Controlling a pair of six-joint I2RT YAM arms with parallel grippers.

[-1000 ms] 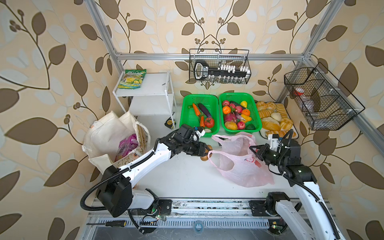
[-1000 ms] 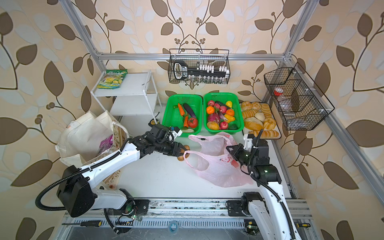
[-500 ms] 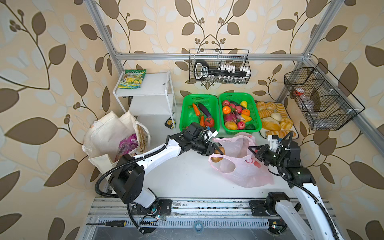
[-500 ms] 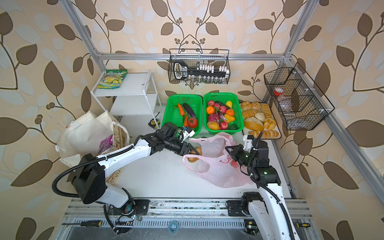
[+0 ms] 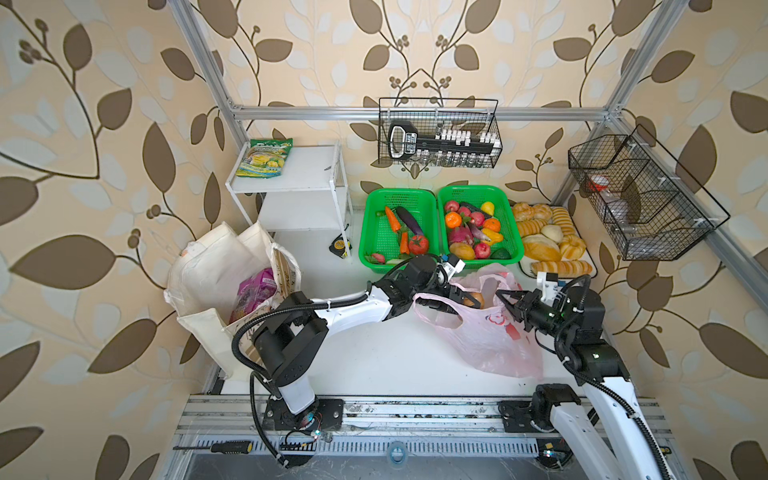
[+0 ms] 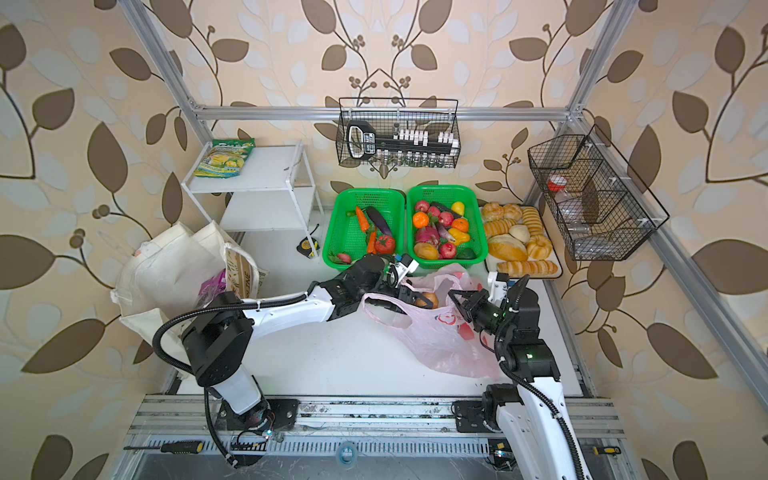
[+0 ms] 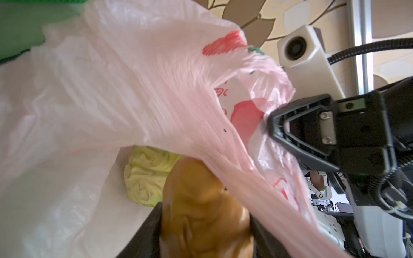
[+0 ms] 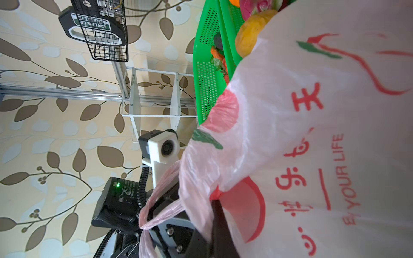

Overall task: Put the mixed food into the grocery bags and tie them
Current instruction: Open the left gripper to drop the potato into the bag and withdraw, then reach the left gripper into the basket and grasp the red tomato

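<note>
Left jaws: grasping lumpy brown potato [image 7: 205,212] at mouth of thin translucent pink plastic bag [image 5: 490,340]. Right jaws: clenched on bag rim. I aim to carry potato deeper, beside pale green cabbage [image 7: 145,178], before releasing.

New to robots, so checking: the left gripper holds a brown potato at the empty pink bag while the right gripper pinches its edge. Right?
Not empty: the left wrist view shows a green cabbage inside the pink bag. The rest is right: brown potato in the left gripper, right gripper pinching.
</note>
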